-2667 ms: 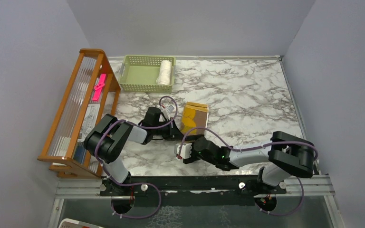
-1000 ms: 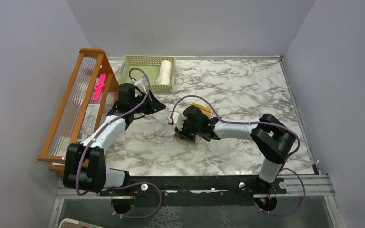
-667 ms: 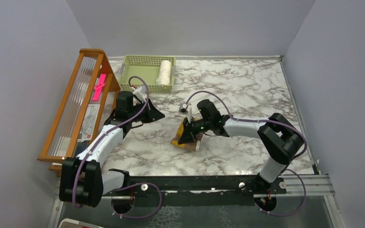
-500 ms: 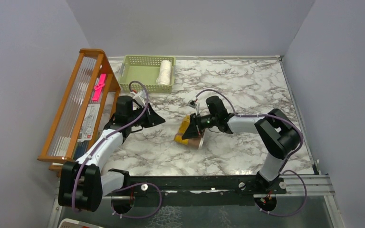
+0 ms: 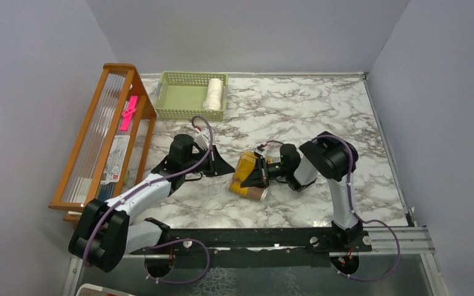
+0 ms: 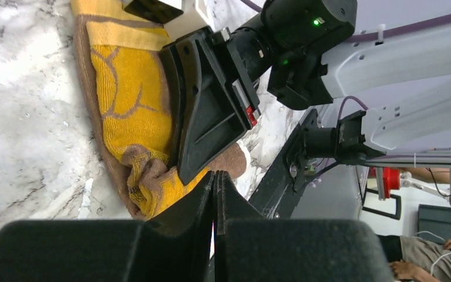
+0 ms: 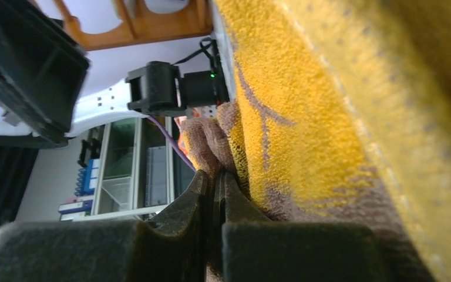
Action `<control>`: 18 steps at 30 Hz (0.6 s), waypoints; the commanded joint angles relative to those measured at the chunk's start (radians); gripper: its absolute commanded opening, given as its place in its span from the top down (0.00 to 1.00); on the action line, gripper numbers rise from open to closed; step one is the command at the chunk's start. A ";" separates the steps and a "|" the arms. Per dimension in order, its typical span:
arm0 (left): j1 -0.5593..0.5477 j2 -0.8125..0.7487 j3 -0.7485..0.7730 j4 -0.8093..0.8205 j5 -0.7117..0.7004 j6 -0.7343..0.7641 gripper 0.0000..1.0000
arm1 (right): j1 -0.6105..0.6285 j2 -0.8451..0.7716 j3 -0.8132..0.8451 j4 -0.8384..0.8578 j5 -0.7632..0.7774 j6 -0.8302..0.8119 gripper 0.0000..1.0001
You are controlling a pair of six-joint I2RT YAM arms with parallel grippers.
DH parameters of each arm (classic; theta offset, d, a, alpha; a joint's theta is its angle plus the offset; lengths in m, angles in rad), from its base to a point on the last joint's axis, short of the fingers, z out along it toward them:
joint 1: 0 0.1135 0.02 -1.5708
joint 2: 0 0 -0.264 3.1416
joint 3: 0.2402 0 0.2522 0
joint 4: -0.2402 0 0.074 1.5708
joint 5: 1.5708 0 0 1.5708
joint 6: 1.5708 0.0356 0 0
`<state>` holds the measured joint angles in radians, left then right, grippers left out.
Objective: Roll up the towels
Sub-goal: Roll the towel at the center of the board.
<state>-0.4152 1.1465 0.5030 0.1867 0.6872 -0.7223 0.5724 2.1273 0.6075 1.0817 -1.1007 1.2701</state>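
The mustard-yellow towel [image 5: 245,165] lies mid-table, its near end bunched into a short brown-backed roll [image 5: 256,194]. My right gripper [image 5: 259,175] lies low across it from the right, shut on a brown fold of the towel [image 7: 305,106] at its tips [image 7: 214,175]. My left gripper [image 5: 227,169] is shut and empty, just left of the towel [image 6: 123,100], with its tips [image 6: 215,176] close to the rolled end. The cream-white towel [image 5: 214,92] sits rolled in the green basket [image 5: 188,77].
The pale green basket stands at the back left of the marble table [image 5: 321,117]. A wooden rack [image 5: 102,135] with a pink item runs along the left edge. Grey walls close in on three sides.
My left arm swung from beside the basket down to the yellow towel's left side. My right gripper closed on the yellow towel, and the towel now lies bunched with a roll at its near end.
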 commanded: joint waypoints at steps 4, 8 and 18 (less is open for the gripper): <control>-0.054 0.087 -0.041 0.172 -0.042 -0.071 0.94 | -0.024 0.202 -0.062 0.539 0.074 0.460 0.99; -0.082 0.166 -0.042 0.217 -0.033 -0.074 0.94 | -0.025 0.133 -0.064 0.258 0.107 0.302 0.99; -0.155 0.353 -0.073 0.285 -0.164 -0.059 0.98 | -0.025 -0.059 0.034 -0.355 0.218 -0.053 0.99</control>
<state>-0.5465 1.4475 0.4534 0.4217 0.6201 -0.7956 0.5560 2.1056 0.6212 1.0386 -0.9913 1.3350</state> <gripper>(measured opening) 0.039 0.038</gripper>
